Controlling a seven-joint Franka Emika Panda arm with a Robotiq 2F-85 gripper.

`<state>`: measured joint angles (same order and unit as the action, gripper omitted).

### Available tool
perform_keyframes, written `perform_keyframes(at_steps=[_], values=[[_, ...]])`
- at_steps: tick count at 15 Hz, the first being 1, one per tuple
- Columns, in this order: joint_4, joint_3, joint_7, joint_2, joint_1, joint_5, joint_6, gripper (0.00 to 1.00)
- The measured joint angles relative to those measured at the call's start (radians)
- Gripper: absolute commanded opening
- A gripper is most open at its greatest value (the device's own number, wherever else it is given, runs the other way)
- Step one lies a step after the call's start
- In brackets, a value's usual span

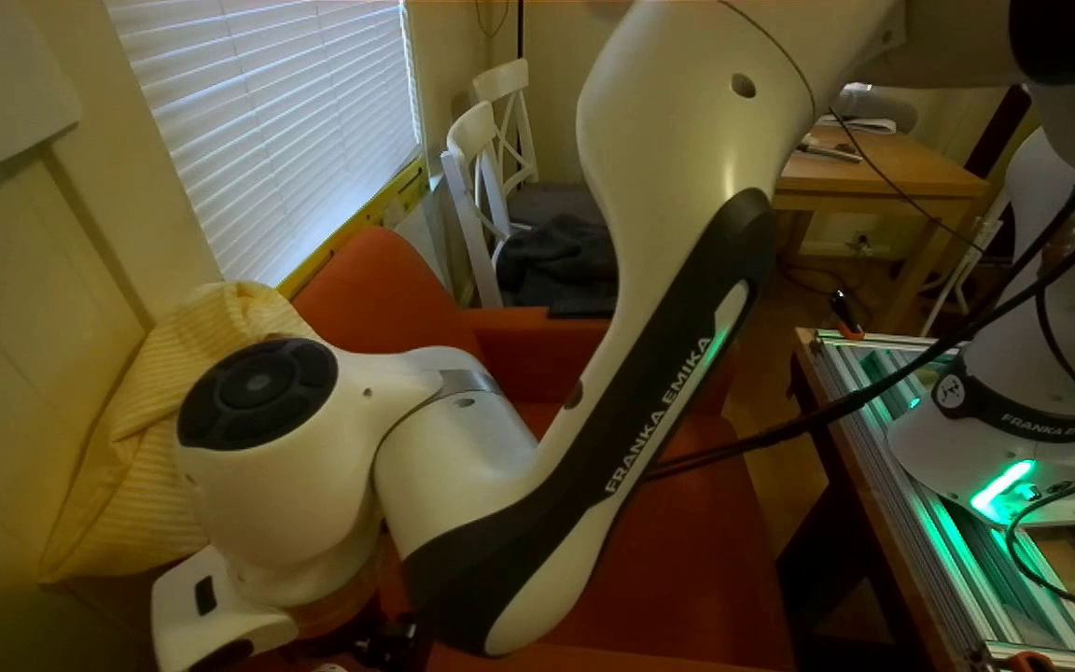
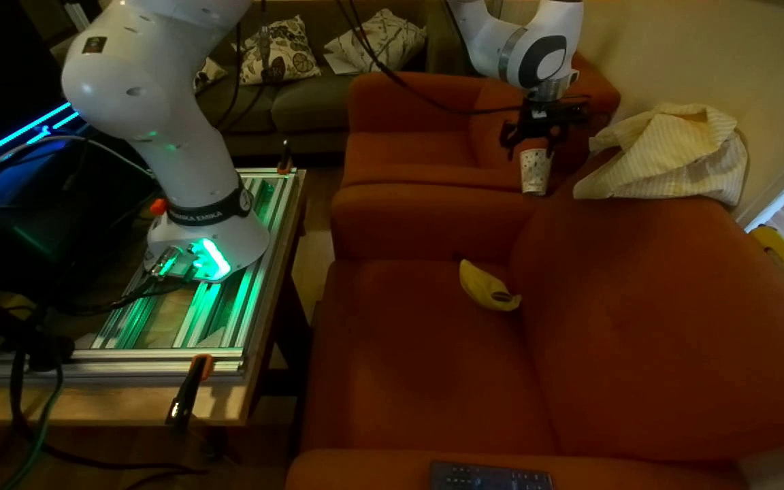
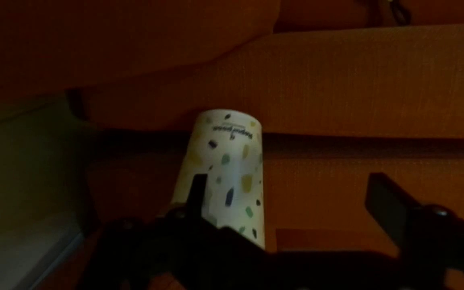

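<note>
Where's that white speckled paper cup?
In the wrist view, the white speckled paper cup is near the centre, partly behind one of the black fingers; in an exterior view, left of the yellow striped cloth.

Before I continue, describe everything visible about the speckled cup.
The cup is white with yellow, green and dark flecks, and looks like paper. Lettering, seemingly Repurpose, reads upside down near its far end in the wrist view. In an exterior view it appears roughly upright, narrowing slightly downward. The open gripper is not clamped on it; one finger overlaps it in the wrist view, but contact is unclear. Orange upholstery shows behind it; its mouth and what supports it cannot be made out.
</note>
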<state>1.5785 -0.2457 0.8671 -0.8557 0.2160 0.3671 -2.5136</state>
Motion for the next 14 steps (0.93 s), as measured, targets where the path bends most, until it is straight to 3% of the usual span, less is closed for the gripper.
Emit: perform_keyframes(at_steps=[14], values=[[0.045,0.005,0.056,0.046,0.001,0.01,-0.036,1.0]])
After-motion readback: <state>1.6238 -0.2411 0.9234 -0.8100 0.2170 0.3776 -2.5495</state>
